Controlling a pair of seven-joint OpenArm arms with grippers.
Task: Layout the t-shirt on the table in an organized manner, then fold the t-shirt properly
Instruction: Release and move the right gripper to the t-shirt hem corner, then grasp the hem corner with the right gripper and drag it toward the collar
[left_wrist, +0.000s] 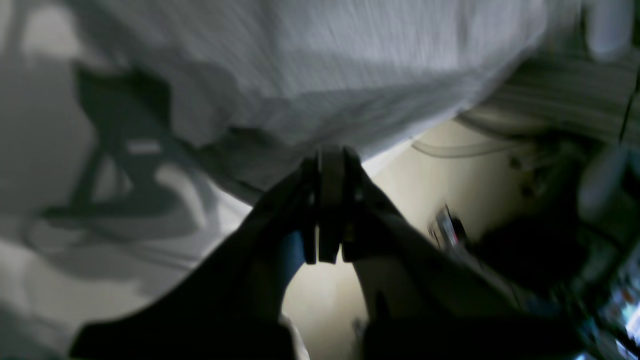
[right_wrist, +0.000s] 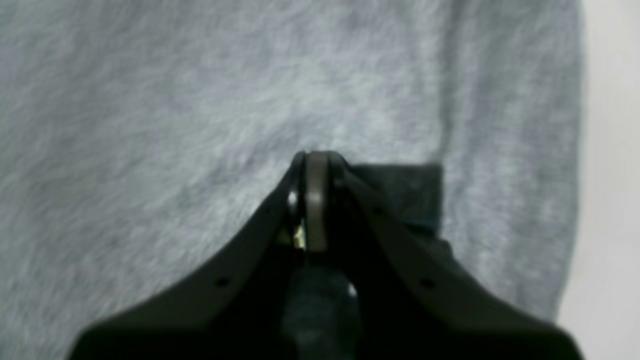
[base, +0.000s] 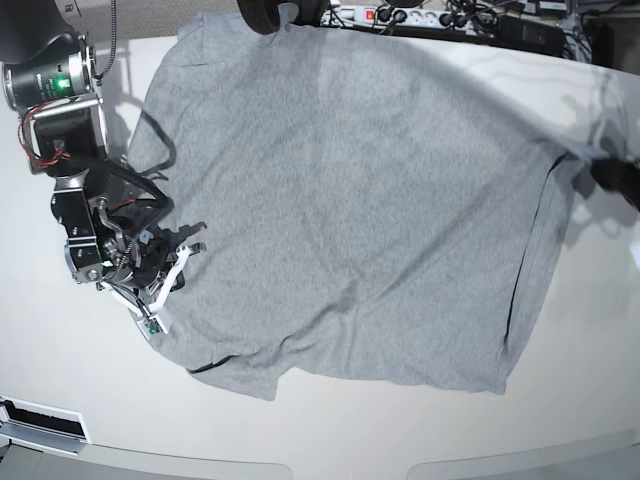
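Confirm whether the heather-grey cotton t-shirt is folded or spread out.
Spread: the heather-grey cotton t-shirt lies open across the glossy off-white table, no fold made.

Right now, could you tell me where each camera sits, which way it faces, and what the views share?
Left wrist: behind the left gripper, looking along its shut jaws at lifted, blurred t-shirt cloth, with room clutter beyond.
Right wrist: behind the right gripper, looking down its shut jaws onto grey cloth, with a strip of table on the right.
Base: overhead, looking down on the spread shirt; the right arm shows on the picture's left, the other arm barely at the right edge.
Shared: all three show the shirt.
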